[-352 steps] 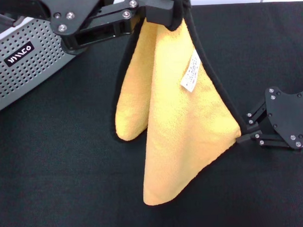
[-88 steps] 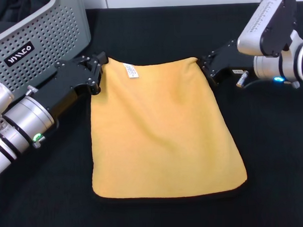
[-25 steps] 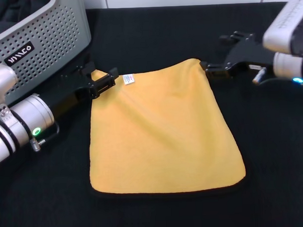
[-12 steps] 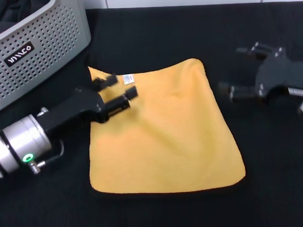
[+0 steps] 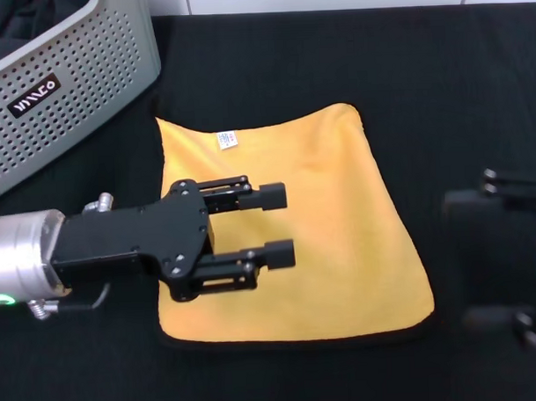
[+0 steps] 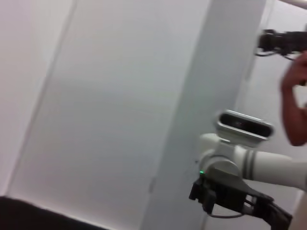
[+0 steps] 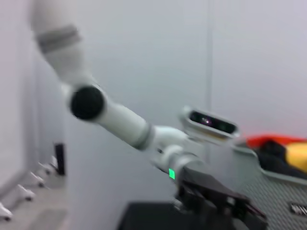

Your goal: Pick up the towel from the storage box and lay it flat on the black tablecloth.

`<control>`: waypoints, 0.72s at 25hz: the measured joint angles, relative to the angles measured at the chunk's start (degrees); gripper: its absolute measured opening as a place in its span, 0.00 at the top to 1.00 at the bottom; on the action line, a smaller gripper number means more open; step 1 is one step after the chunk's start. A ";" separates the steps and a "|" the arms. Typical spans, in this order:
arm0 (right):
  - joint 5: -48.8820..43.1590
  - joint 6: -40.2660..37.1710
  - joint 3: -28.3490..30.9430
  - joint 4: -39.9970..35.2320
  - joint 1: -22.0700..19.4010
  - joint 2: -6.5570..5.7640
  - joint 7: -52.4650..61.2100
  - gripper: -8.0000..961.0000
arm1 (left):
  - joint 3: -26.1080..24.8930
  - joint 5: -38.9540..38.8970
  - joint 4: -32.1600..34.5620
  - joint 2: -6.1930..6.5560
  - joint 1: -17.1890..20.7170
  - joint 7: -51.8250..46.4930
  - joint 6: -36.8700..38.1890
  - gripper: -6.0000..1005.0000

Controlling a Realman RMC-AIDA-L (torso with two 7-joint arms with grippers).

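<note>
Towel (image 5: 321, 216) lying flat on black tablecloth (image 5: 440, 80), directly beneath left claw (image 5: 273, 225), hovering open, empty; right claw (image 5: 499, 263) blurred beside towel's edge, state unclear.

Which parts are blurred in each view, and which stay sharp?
Head view: the right hand is smeared by motion, while the towel and left hand are sharp. Left wrist view: soft overall. Right wrist view: the arm and storage box are blurred.

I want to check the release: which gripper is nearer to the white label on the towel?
Left. The left gripper, open, hovers over the towel, just below the label in the head view. The right gripper is off the towel's right edge, over the tablecloth.
</note>
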 joint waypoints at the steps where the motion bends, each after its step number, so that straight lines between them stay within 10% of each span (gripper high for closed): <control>1: 0.64 -2.59 1.31 0.18 -0.13 0.01 0.04 0.09 | 0.00 0.16 1.24 -0.04 0.04 -0.34 0.97 0.32; 18: 1.97 -3.99 3.05 3.51 1.14 0.14 -0.56 0.09 | -0.62 -0.80 6.83 -0.60 -2.45 2.24 4.17 0.34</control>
